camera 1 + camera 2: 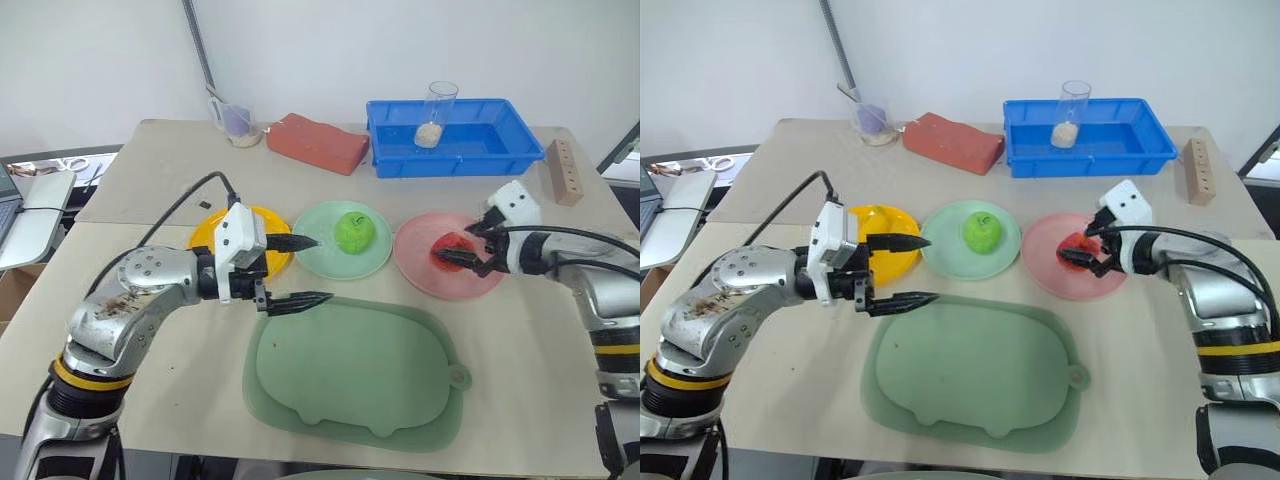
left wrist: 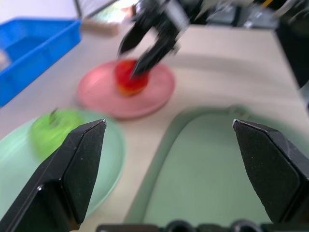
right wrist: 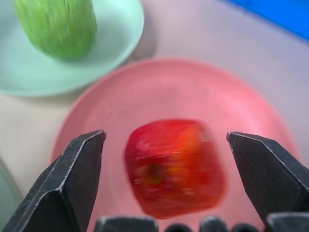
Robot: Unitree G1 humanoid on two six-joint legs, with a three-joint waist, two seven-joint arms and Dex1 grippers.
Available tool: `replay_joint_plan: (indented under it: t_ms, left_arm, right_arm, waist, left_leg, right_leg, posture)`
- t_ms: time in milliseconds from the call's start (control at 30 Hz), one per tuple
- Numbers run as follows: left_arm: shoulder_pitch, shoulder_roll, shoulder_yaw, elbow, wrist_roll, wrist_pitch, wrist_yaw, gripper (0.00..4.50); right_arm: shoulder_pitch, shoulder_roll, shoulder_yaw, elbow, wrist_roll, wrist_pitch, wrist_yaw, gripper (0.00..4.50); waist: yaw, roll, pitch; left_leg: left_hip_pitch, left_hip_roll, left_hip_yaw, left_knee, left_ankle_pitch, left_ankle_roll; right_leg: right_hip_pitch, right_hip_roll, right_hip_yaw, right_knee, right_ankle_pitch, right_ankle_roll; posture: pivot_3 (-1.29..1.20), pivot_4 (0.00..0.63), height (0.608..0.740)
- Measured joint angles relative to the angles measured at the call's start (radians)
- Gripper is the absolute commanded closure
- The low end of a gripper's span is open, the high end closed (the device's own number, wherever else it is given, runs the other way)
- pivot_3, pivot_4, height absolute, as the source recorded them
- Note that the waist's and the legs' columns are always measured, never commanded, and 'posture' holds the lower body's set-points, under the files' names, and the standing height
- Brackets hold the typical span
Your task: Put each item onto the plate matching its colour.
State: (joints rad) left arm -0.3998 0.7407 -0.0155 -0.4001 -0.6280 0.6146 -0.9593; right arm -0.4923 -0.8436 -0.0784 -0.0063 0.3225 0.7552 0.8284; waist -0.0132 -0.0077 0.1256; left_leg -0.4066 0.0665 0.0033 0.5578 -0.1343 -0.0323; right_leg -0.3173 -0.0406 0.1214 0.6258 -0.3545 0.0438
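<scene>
Lying nearest on the bench (image 1: 150, 190) is the dull-green tray (image 1: 355, 375), bare on top. Just beyond its far-left corner the left gripper (image 1: 300, 270) hovers with fingers spread wide, holding nothing, partly over the yellow plate (image 1: 215, 228); whether anything lies on that plate cannot be told. Beside it, the mint plate (image 1: 318, 252) carries the green apple (image 1: 354, 231). Next along, the red apple (image 3: 174, 166) sits on the pink plate (image 1: 420, 270), and the right gripper (image 1: 462, 243) straddles it with fingers apart, not touching its sides. Farther back stand a red brick (image 1: 318, 142), a small pitcher (image 1: 235, 122), a wooden block (image 1: 564, 171), and a blue bin (image 1: 390, 140) holding a glass cup of grains (image 1: 434, 115).
</scene>
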Motion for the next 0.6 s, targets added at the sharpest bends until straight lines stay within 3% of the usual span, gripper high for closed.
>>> replay_joint_plan:
  t_ms: [133,267,433,600]
  left_arm:
    - [-0.057,0.005,0.109,0.198,0.052,0.013,0.133,0.00]
    - [-0.076,0.002,0.214,0.454,0.183,-0.102,0.301,0.00]
    - [-0.117,-0.007,0.351,0.788,0.283,-0.277,0.516,0.00]
    - [-0.120,-0.028,0.433,1.006,0.349,-0.448,0.686,0.00]
  right_arm:
    - [0.071,-0.002,-0.204,-0.064,0.108,0.014,0.007,0.02]
    - [0.158,0.041,-0.350,-0.058,0.112,-0.043,-0.082,0.02]
    - [0.206,0.128,-0.401,0.078,-0.021,-0.250,-0.301,0.02]
    - [0.214,0.190,-0.415,0.302,-0.144,-0.464,-0.531,0.02]
  waist:
    - [0.001,-0.001,0.000]
    - [-0.003,0.000,-0.001]
    - [-0.008,0.002,-0.002]
    - [0.000,0.004,-0.004]
  left_leg:
    - [0.001,0.000,0.000,0.000,0.000,0.000]
    - [0.001,0.000,0.000,-0.001,0.000,0.000]
    - [0.002,0.000,0.000,-0.001,0.000,0.000]
    - [0.003,0.000,0.001,-0.001,0.000,0.000]
  right_leg:
    - [0.000,0.000,-0.001,-0.001,0.000,0.000]
    - [0.000,0.000,0.000,0.000,0.000,0.000]
    - [-0.001,0.000,0.000,0.001,0.000,0.000]
    - [-0.001,-0.001,0.000,0.001,0.000,0.000]
  posture:
    - [0.00,0.150,0.740]
    - [0.00,0.150,0.740]
    - [0.00,0.150,0.740]
    - [0.00,0.150,0.740]
